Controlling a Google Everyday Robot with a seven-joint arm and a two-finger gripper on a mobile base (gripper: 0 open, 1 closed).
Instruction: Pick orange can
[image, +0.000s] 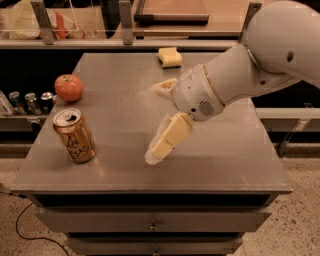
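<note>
The orange can (75, 136) stands upright near the front left corner of the grey table (225, 160). It is amber-orange with a silver pull-tab top and dark cursive lettering. My gripper (153, 123) hangs over the middle of the table, to the right of the can and apart from it. It is open and empty, with one pale finger (164, 139) pointing down-left towards the table and the other finger (162, 86) further back.
A red-orange apple (68, 87) sits behind the can at the left edge. A yellow sponge (170, 56) lies at the table's far edge. Small silver-topped dark cans (31, 101) stand on a lower shelf to the left. My white arm (260, 65) reaches in from the right.
</note>
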